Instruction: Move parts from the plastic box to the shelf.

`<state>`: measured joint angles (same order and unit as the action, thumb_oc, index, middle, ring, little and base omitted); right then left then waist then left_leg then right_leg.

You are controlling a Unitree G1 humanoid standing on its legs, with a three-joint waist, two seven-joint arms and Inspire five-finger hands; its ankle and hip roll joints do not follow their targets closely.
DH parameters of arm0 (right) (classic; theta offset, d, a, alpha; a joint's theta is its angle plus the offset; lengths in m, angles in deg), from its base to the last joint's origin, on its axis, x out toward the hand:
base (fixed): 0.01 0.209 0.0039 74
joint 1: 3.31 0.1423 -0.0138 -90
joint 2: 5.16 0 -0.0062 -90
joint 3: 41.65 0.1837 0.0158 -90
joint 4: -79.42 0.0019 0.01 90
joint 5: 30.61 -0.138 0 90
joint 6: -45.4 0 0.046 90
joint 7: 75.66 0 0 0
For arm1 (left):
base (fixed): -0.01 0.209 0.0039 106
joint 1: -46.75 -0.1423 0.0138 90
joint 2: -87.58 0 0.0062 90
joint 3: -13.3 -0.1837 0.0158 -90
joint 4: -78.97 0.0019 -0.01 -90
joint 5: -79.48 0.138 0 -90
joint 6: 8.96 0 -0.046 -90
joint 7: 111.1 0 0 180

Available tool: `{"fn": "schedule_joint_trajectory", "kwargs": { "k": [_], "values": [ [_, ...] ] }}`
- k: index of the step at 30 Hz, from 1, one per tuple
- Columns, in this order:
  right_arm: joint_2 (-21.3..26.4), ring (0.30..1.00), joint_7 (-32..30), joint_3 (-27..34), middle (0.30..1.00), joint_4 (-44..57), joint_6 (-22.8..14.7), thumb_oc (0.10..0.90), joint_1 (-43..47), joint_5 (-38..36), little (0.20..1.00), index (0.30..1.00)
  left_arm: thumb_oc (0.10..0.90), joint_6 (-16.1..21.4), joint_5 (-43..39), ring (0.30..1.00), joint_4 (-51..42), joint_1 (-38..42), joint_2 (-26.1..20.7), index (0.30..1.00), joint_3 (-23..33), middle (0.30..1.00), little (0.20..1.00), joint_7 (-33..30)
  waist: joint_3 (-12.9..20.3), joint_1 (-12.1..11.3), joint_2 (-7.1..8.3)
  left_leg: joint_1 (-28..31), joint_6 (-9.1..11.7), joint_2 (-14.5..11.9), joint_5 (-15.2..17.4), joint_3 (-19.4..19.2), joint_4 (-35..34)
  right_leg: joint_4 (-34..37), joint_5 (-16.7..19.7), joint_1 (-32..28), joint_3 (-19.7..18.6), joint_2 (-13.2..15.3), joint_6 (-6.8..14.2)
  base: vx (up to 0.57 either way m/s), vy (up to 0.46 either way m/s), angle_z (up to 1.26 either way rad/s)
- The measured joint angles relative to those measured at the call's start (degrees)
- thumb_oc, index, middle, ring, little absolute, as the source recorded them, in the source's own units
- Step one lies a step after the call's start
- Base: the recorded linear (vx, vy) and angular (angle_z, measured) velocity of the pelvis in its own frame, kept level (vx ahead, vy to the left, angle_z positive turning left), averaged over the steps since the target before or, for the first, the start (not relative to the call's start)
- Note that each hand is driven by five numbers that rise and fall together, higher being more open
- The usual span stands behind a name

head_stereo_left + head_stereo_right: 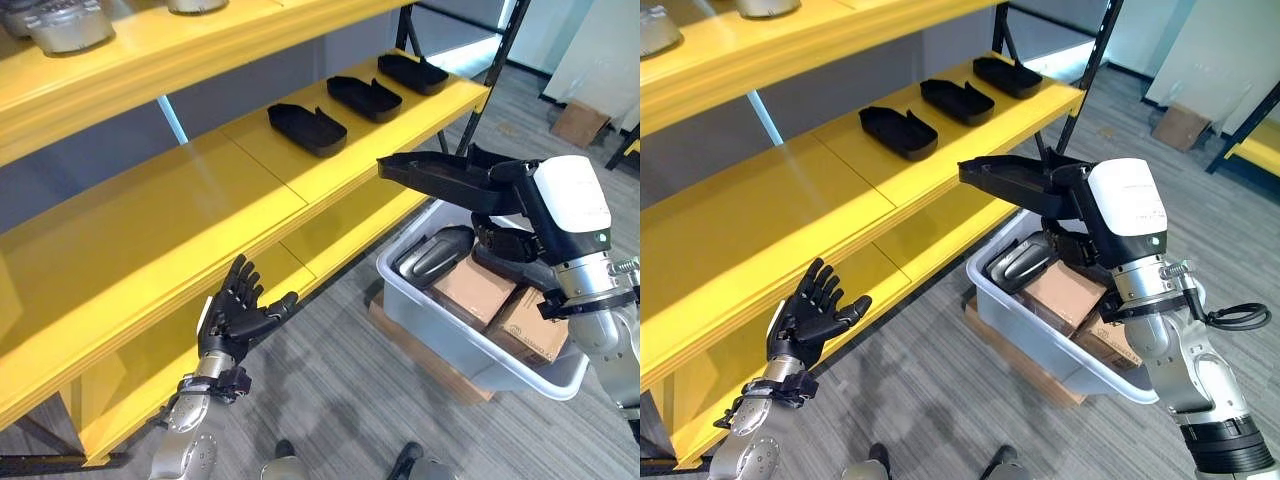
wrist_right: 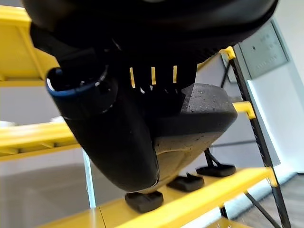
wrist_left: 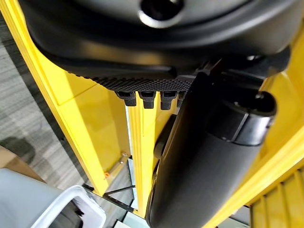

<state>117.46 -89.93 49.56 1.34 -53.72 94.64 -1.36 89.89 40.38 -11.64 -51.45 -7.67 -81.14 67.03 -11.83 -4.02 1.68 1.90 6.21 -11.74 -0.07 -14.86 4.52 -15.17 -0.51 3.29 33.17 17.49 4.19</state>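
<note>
Parts, black and tray-shaped, occupy three stations. Three placed parts (image 1: pixel 307 128) lie in a row along the middle board of the yellow shelf (image 1: pixel 180 215), well apart from one another. A fourth, the carried part (image 1: pixel 440 180), is clamped in my right hand (image 1: pixel 520 195); my fingers and thumb curl round its near end, and it juts out level toward the shelf's front edge, above the plastic box (image 1: pixel 440 335) and clear of the board. The right wrist view shows the same part (image 2: pixel 199 118) pressed under my fingers, with the placed row beyond it on the board.

My left hand (image 1: pixel 235 310) hangs beside the lower shelf board, fingers spread and straight, holding nothing.

The plastic box sits on the floor at the shelf's right end, resting on a flat cardboard slab (image 1: pixel 420 350). Inside it I see two more dark parts lying toward the far end, and brown cartons (image 1: pixel 475 290) filling much of the rest. Whether further parts lie beneath the cartons cannot be told.

Progress, as judged from this layout: three parts delivered, one in transit, at least two left to fetch. The step in hand appears to be the carry to the board; bare board on the near side of the row looks the likeliest spot.

At least three grey metal pieces (image 1: pixel 68 25) stand on the top board.
</note>
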Motion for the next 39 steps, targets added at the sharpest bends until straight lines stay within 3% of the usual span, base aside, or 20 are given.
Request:
{"fn": "schedule_joint_trajectory", "kwargs": {
  "k": [11,14,15,16,17,18,19,20,21,22,23,24,25,26,27,29,32,35,37,39],
  "values": [
    [-2.5,0.3,1.29,-0.35,0.3,3.47,-1.8,0.4,-0.98,-0.01,0.3,0.3,0.9,0.0,1.68,1.0,0.24,-2.13,-0.06,1.0,0.05,1.0,1.0,-0.08,5.29,-0.01,4.6,-2.97,-1.09,2.11,0.62,0.88,0.71,5.12,3.99,-0.44,0.9,0.73,1.25,0.05,0.128,0.05],
    [-5.06,0.3,1.88,-2.96,0.3,3.26,-0.9,0.4,-0.25,0.03,0.3,0.3,0.9,0.01,1.76,1.0,0.38,-2.24,-0.47,1.0,0.04,1.0,1.0,-0.13,5.55,-1.59,5.3,-5.79,-2.45,4.08,2.82,1.38,4.88,5.59,5.18,-0.48,1.46,3.04,2.33,0.1,0.303,0.17],
    [-5.93,0.3,1.88,-4.39,0.3,3.0,-0.18,0.4,0.64,0.03,0.3,0.3,0.9,0.01,1.78,1.0,0.49,-2.01,-0.43,1.0,-0.18,1.0,1.0,-0.11,5.55,-1.66,5.31,-7.24,-3.49,4.55,4.01,1.88,7.38,5.6,5.4,-0.51,1.93,3.77,2.7,0.1,0.435,0.48],
    [-6.39,0.3,2.79,-5.31,0.3,2.89,-0.09,0.4,0.8,0.63,0.3,0.3,0.9,0.09,1.95,1.0,0.74,-1.53,-0.31,1.0,-1.4,1.0,1.0,-0.14,5.6,-1.84,5.35,-10.74,-7.36,7.47,8.04,2.34,14.4,3.09,6.73,-0.37,2.67,7.42,4.68,0.13,0.609,1.24],
    [-6.38,0.3,3.23,-6.6,0.3,2.9,1.27,0.4,0.16,1.15,0.3,0.3,0.9,-0.01,2.72,1.0,2.3,-1.02,-0.08,1.0,-3.76,1.0,1.0,-0.14,5.68,0.08,4.11,-11.69,-9.97,11.4,10.08,3.17,17.27,-7.28,9.28,2.1,-4.47,13.6,5.05,0.06,0.423,1.47],
    [-5.64,0.3,3.29,-7.29,0.3,2.98,1.18,0.4,0.0,1.31,0.3,0.3,0.9,0.03,3.57,1.0,2.33,-0.67,-0.35,1.0,-4.52,1.0,1.0,-0.15,5.59,1.17,3.43,-11.8,-11.8,13.03,10.17,5.22,16.92,-10.63,13.22,4.77,-10.79,14.56,3.8,0.05,0.237,1.46],
    [-5.57,0.3,3.32,-7.49,0.3,2.98,0.64,0.4,-0.13,1.56,0.3,0.3,0.9,0.04,3.6,1.0,2.42,-0.04,-0.76,1.0,-4.61,1.0,1.0,-0.27,5.21,1.51,3.02,-12.24,-13.03,14.14,9.33,6.27,16.38,-14.06,15.92,7.76,-16.45,14.27,3.29,0.07,0.09,0.84],
    [-5.73,0.3,3.52,-8.37,0.3,2.95,0.53,0.4,-0.3,1.6,0.3,0.3,0.9,0.05,3.74,1.0,2.62,0.22,-1.08,1.0,-3.87,1.0,1.0,-0.45,5.12,1.05,2.87,-12.16,-12.72,14.51,7.85,6.54,14.5,-17.91,12.47,10.72,-20.01,12.65,5.41,0.12,0.098,0.57],
    [-5.73,0.3,3.97,-8.94,0.3,3.05,0.03,0.4,-0.54,1.64,0.3,0.3,0.9,0.07,3.85,1.0,2.82,0.03,-1.11,1.0,-2.89,1.0,1.0,-0.9,4.8,0.26,2.26,-11.28,-13.76,15.28,6.73,8.0,12.1,-19.09,8.97,11.58,-20.24,9.94,4.91,0.18,-0.015,0.75],
    [-5.78,0.3,3.97,-8.91,0.3,3.56,-0.68,0.4,-0.95,1.64,0.3,0.3,0.9,0.09,3.84,1.0,2.82,0.29,-1.38,1.0,-2.57,1.0,1.0,-1.74,3.73,1.04,0.6,-9.33,-14.5,16.25,4.33,10.94,7.48,-17.3,3.06,11.27,-20.03,5.37,3.56,0.24,-0.257,1.02],
    [-5.52,0.3,3.97,-8.77,0.3,3.84,-1.16,0.4,-0.9,1.58,0.3,0.3,0.9,0.12,3.87,1.0,2.82,0.75,-1.33,1.0,-2.82,1.0,1.0,-1.56,2.96,1.79,-0.52,-7.87,-11.77,17.96,1.96,12.66,3.79,-11.27,2.24,11.11,-18.94,4.49,3.21,0.19,-0.262,1.16],
    [-5.32,0.3,3.76,-8.7,0.3,3.78,-1.25,0.4,-0.85,1.59,0.3,0.3,0.9,0.6,3.85,1.0,4.1,1.79,-0.36,1.0,-3.28,1.0,1.0,-1.57,1.88,1.94,-2.09,-7.63,-3.81,18.2,3.12,14.82,3.48,-4.35,3.06,10.73,-20.49,1.36,1.77,0.18,-0.376,1.2],
    [-5.65,0.3,3.69,-8.67,0.3,3.44,-1.5,0.4,-1.07,1.59,0.3,0.3,0.9,0.88,3.8,1.0,5.77,3.48,-0.32,1.0,-3.54,1.0,1.0,-1.7,-0.28,3.12,-0.76,-10.32,1.4,17.57,6.87,13.07,8.47,5.88,4.74,8.29,-23.95,1.05,1.46,0.09,-0.168,1.33],
    [-5.19,0.3,3.69,-8.15,0.3,3.26,-1.51,0.4,-0.88,1.62,0.3,0.3,0.9,0.99,3.85,1.0,4.66,4.19,-2.17,1.0,-3.93,1.0,1.0,-1.38,-0.8,4.22,0.37,-11.34,-10.64,15.22,6.45,13.66,9.43,9.87,7.12,8.25,-24.85,5.26,3.97,0.14,-0.329,1.56],
    [-5.76,0.3,3.62,-7.08,0.3,2.8,-1.36,0.4,-0.83,1.88,0.3,0.3,0.9,1.19,3.89,1.0,4.68,5.38,-2.55,1.0,-3.92,1.0,1.0,-0.86,-1.8,5.09,1.61,-11.65,-10.56,15.0,5.99,10.81,10.8,10.47,9.11,8.2,-25.89,8.39,6.23,0.06,-0.154,1.22],
    [-6.55,0.3,3.77,-7.1,0.3,2.61,-0.68,0.4,-1.0,2.32,0.3,0.3,0.9,1.25,3.82,1.0,4.96,5.45,-1.34,1.0,-3.05,1.0,1.0,-2.3,-2.96,3.82,2.6,-11.38,-11.71,16.99,6.62,11.7,12.46,10.14,11.21,8.05,-28.39,10.29,6.91,0.08,-0.272,0.73],
    [-6.25,0.3,3.89,-6.77,0.3,2.81,-1.7,0.4,-0.61,2.18,0.3,0.3,0.9,1.13,3.76,1.0,5.4,4.91,-1.83,1.0,-3.01,1.0,1.0,-2.5,-3.62,2.61,3.59,-8.4,-11.66,19.03,6.43,14.11,10.65,9.17,10.09,4.36,-28.81,5.52,7.24,0.08,-0.27,0.57],
    [-6.14,0.3,3.88,-6.64,0.3,2.37,-1.81,0.4,1.14,2.13,0.3,0.3,0.9,1.46,3.73,1.0,5.18,4.91,-0.21,1.0,-1.52,1.0,1.0,-2.65,-3.6,2.49,3.82,-6.4,-11.37,18.99,6.48,14.8,9.5,10.6,9.35,2.85,-27.66,4.43,6.87,0.11,-0.325,0.23],
    [-5.98,0.3,3.86,-6.39,0.3,2.54,-1.92,0.4,2.29,2.03,0.3,0.3,0.9,1.49,3.53,1.0,4.68,4.84,-0.04,1.0,-0.96,1.0,1.0,-2.52,-3.61,2.32,4.06,-5.04,-10.84,17.83,6.76,15.24,8.46,13.79,11.54,1.4,-27.82,3.35,5.6,0.06,-0.312,0.04],
    [-6.07,0.3,3.87,-6.47,0.3,2.47,-2.17,0.4,3.55,1.7,0.3,0.3,0.9,1.51,3.48,1.0,4.35,4.77,-0.27,1.0,-0.36,1.0,1.0,-2.53,-3.36,2.39,4.97,-3.1,-8.37,15.58,7.57,16.25,7.88,14.59,13.15,-0.83,-26.48,1.5,4.56,0.05,-0.285,0.03]
  ]
}}
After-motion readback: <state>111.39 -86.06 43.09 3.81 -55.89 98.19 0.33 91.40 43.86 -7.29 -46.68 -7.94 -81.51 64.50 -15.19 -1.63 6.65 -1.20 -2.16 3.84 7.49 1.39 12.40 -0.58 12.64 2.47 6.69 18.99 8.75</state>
